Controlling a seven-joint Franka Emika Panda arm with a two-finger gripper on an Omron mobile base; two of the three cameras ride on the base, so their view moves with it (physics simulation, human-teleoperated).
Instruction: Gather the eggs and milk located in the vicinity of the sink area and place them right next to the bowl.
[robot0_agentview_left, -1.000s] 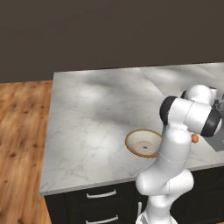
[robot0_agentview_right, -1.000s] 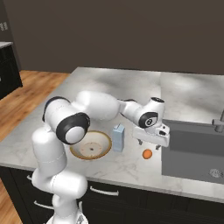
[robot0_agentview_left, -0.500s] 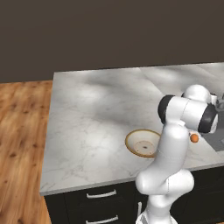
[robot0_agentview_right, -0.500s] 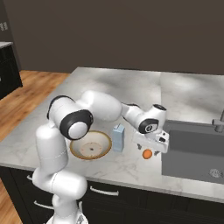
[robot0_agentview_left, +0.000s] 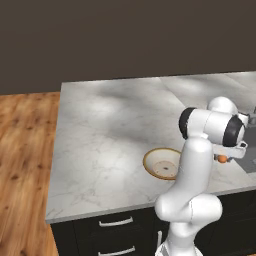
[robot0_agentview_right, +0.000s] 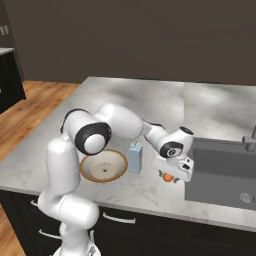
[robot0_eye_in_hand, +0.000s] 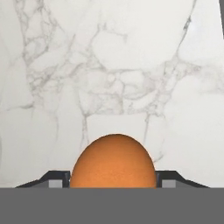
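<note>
The orange-brown egg (robot0_eye_in_hand: 113, 161) lies on the marble counter, and my gripper (robot0_eye_in_hand: 113, 179) reaches down over it with a dark fingertip pressed against each side. In the right base view the egg (robot0_agentview_right: 168, 177) sits under the hand, just left of the sink (robot0_agentview_right: 225, 175), with the gripper (robot0_agentview_right: 169, 175) shut around it. The light blue milk (robot0_agentview_right: 135, 157) carton stands upright between the egg and the bowl (robot0_agentview_right: 86, 169), close to the bowl's right side. From the left base view, the egg (robot0_agentview_left: 221, 159) peeks out beside my arm, to the right of the bowl (robot0_agentview_left: 147, 161).
The dark sink basin has a metal tap (robot0_agentview_right: 248, 140) at its far right. The counter's front edge (robot0_agentview_right: 125, 197) runs close below the egg, with dark drawers under it. Open marble stretches behind the bowl.
The hand has dropped down and slightly right onto the orange-brown egg, and its jaws have come in from wide open to the egg's sides.
</note>
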